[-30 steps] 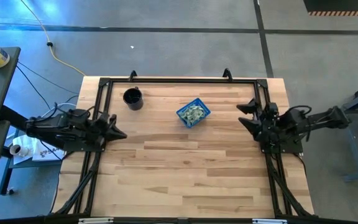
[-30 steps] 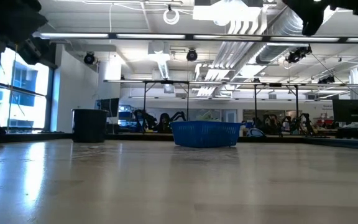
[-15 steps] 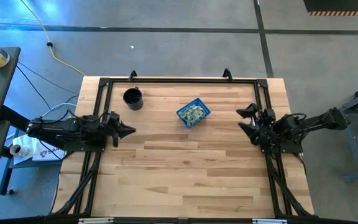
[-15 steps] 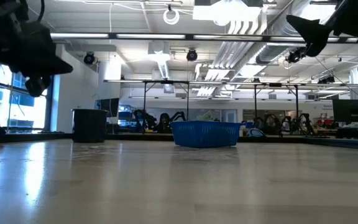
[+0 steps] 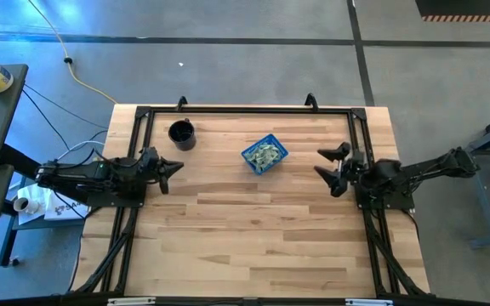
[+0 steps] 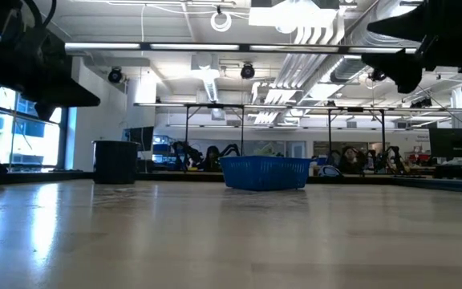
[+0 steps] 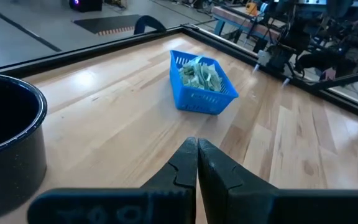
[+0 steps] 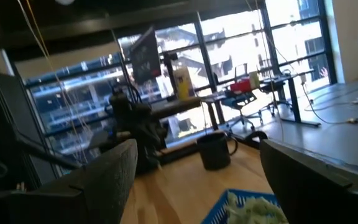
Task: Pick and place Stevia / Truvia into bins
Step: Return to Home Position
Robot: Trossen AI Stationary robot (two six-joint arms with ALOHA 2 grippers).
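Table (image 5: 253,229), right gripper (image 5: 324,164) — edged inward, jaws apart

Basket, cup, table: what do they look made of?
Basket: bright blue plastic by the look, its walls a moulded mesh of small holes. Cup: black with fine pale specks and a glossy rim, perhaps enamelled metal; unsure. Table: light wood, visible planks and grain, smooth sheen.

text: none legible | labels: none legible | signs: none legible
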